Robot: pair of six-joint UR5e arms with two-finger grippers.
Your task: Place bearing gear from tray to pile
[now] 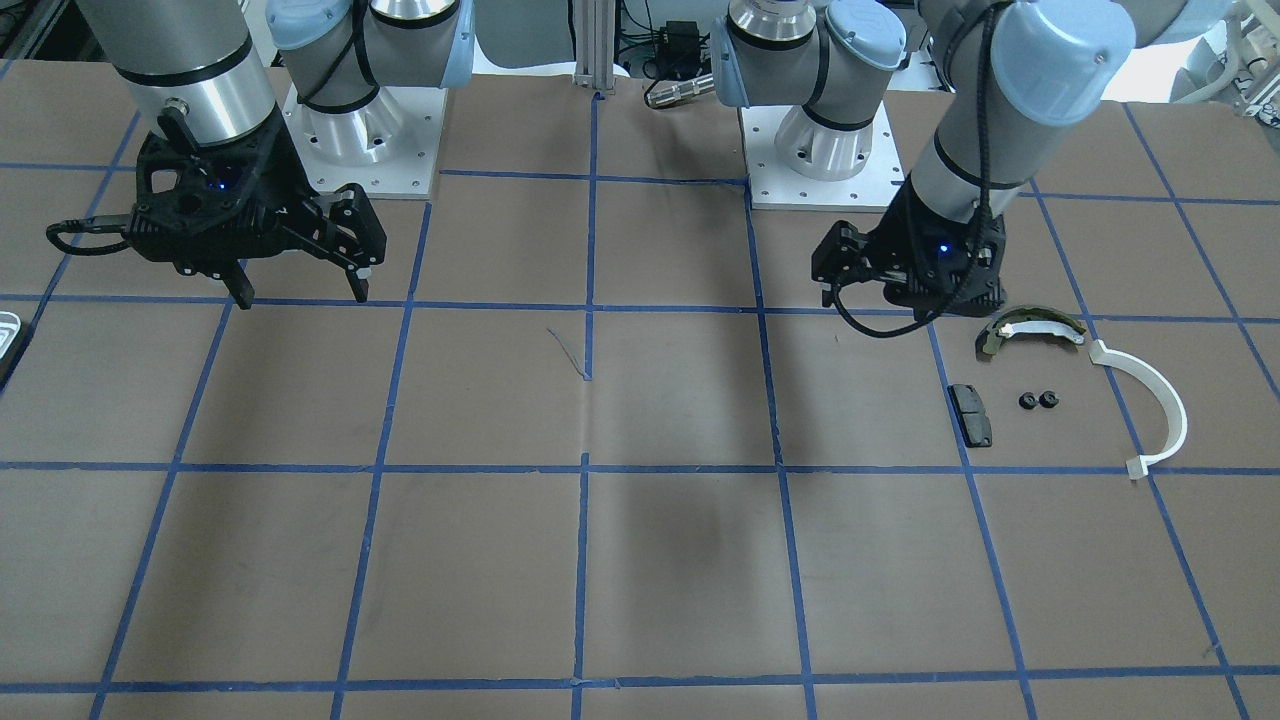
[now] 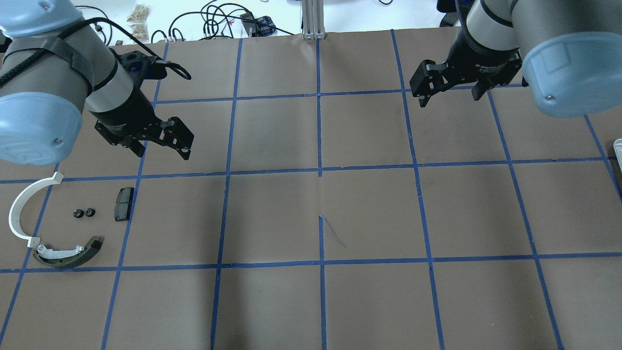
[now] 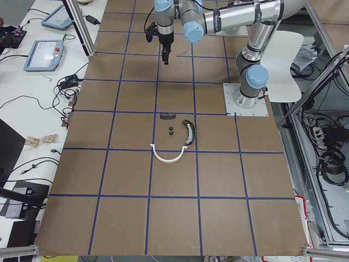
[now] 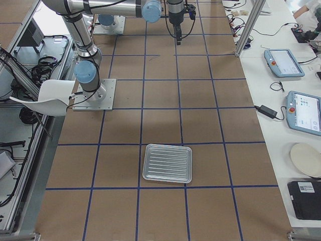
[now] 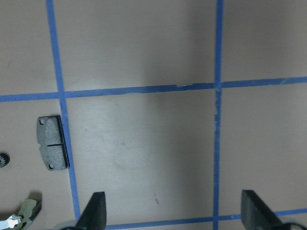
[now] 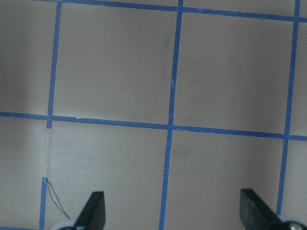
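**Overhead view, clock-face directions.** Two small black bearing gears [image 2: 77, 213] lie side by side within the pile [image 2: 90, 212], at 8 o'clock on the brown, blue-taped counter [image 2: 369, 214]. Whether they touch cannot be resolved at this size. A dark brake pad [image 2: 124, 204] lies at their 3 o'clock and a white half-ring [image 2: 13, 214] at their 9 o'clock. An olive-and-white brake shoe [image 2: 73, 258] lies at their 6 o'clock, one end just beside the half-ring's lower tip. The left tool [image 2: 164, 154] hangs above the counter at 1 o'clock of the pad, fingers apart over bare paper. The right tool [image 2: 450, 99] hangs at 1 o'clock of the counter, fingers likewise apart. The ribbed metal tray [image 4: 167, 163] lies at the 3 o'clock edge, well apart from the pile.
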